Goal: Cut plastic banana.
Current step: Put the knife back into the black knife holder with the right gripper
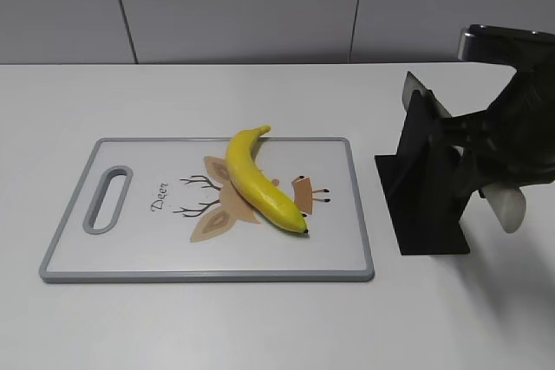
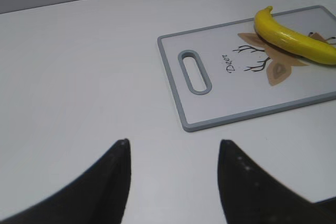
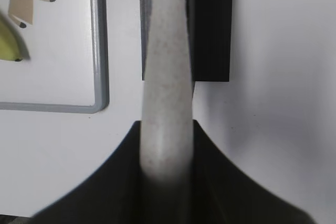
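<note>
The plastic banana (image 1: 257,181) is yellow and curved and lies diagonally on the white cutting board (image 1: 130,253), dark tip toward the front right. It also shows in the left wrist view (image 2: 294,38), and its tip shows in the right wrist view (image 3: 10,45). My right gripper (image 3: 166,124) is shut on the pale speckled knife handle (image 3: 165,66), which sits in the black knife stand (image 3: 212,30) to the right of the board. In the exterior view this gripper (image 1: 499,175) holds the handle (image 1: 507,207) at the stand (image 1: 425,205). My left gripper (image 2: 173,142) is open and empty above bare table, left of the board.
The board (image 2: 173,77) has a grey rim, a handle slot (image 1: 107,199) at its left end and a deer drawing. The white table (image 1: 260,327) ends at a grey wall behind.
</note>
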You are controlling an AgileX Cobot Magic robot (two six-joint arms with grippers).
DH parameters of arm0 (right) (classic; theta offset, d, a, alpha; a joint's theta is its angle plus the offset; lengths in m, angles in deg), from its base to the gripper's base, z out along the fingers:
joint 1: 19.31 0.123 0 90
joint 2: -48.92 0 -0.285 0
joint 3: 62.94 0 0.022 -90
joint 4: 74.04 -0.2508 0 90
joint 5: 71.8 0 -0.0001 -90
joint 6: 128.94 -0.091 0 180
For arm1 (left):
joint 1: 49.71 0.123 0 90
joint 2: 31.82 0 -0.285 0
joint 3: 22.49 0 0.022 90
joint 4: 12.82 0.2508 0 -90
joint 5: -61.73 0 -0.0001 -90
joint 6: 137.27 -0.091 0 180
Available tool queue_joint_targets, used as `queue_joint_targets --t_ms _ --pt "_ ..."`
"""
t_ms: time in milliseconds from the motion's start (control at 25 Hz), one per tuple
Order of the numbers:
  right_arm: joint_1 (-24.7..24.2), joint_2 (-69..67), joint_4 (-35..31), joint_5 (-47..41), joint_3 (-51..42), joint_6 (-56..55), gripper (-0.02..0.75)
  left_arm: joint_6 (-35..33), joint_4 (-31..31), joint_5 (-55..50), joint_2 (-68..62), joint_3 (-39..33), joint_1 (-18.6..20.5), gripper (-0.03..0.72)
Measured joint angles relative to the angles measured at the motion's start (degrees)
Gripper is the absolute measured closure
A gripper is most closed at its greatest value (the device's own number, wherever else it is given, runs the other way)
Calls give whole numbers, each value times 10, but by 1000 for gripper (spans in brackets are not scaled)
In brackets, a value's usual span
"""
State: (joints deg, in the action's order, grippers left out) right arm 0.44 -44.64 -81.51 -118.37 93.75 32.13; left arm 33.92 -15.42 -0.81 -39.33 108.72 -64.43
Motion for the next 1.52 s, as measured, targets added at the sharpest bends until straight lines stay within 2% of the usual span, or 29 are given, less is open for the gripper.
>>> queue_joint_targets --t_ms 280,520,640,840,1200,1520 --pt "0 -21 -1 -1 0 10 541 0 0 0 0 0 0 177" --pt "0 -18 -6 -1 0 26 232 0 0 0 0 0 0 178" --pt "0 -8 -6 -1 0 36 180 0 0 0 0 0 0 178" --pt "0 29 -6 -27 20 67 166 0 1 0 0 0 0 178" --pt "0 177 -15 -152 30 205 165 0 0 0 0 0 0 179" --pt "0 297 -15 -174 28 245 165 0 -3 0 0 0 0 179"
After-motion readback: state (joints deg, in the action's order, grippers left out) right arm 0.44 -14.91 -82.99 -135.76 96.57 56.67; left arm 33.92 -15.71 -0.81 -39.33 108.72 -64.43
